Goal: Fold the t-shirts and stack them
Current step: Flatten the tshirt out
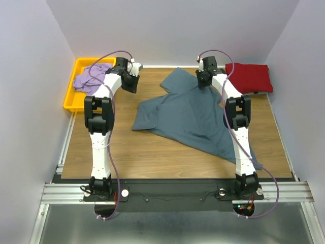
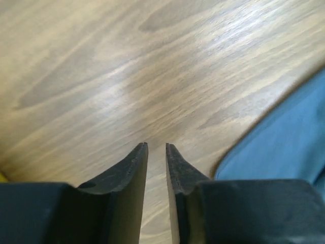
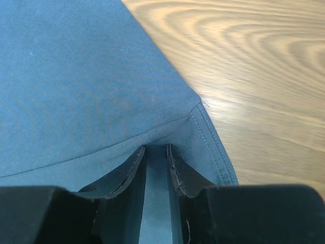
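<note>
The slate blue-grey t-shirt (image 1: pixel 193 114) lies spread and rumpled across the middle of the table. My right gripper (image 1: pixel 203 81) is at its far edge. In the right wrist view the jaws (image 3: pixel 156 148) are closed to a narrow gap with the shirt's cloth (image 3: pixel 91 76) between them, near a stitched hem. My left gripper (image 1: pixel 131 84) hangs over bare wood just left of the shirt. Its jaws (image 2: pixel 156 146) stand slightly apart and empty, with the shirt's edge (image 2: pixel 289 137) to the right. The dark red t-shirt (image 1: pixel 249 77) lies folded at the far right. The lavender t-shirt (image 1: pixel 91 77) lies crumpled in the tray.
A yellow plastic tray (image 1: pixel 76 99) sits at the far left edge of the wooden table (image 1: pixel 127 147). White walls close in the table on the left, back and right. A metal rail runs along the near edge by the arm bases.
</note>
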`<control>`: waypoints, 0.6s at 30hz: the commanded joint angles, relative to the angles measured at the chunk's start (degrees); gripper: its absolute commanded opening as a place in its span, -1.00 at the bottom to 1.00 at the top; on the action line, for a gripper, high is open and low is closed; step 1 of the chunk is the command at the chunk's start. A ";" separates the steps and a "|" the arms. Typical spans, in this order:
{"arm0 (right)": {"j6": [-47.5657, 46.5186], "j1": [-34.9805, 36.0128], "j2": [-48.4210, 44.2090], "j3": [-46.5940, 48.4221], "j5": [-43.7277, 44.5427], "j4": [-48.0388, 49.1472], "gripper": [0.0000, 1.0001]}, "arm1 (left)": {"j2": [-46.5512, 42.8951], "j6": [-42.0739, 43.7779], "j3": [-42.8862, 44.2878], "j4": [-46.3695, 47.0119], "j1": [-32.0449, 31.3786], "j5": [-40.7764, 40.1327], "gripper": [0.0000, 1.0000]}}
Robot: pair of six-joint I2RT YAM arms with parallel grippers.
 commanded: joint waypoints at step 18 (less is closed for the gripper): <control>2.73 -7.07 -15.71 -8.42 -19.59 -1.23 0.12 | -27.60 -5.21 -35.94 8.85 -0.56 16.99 0.21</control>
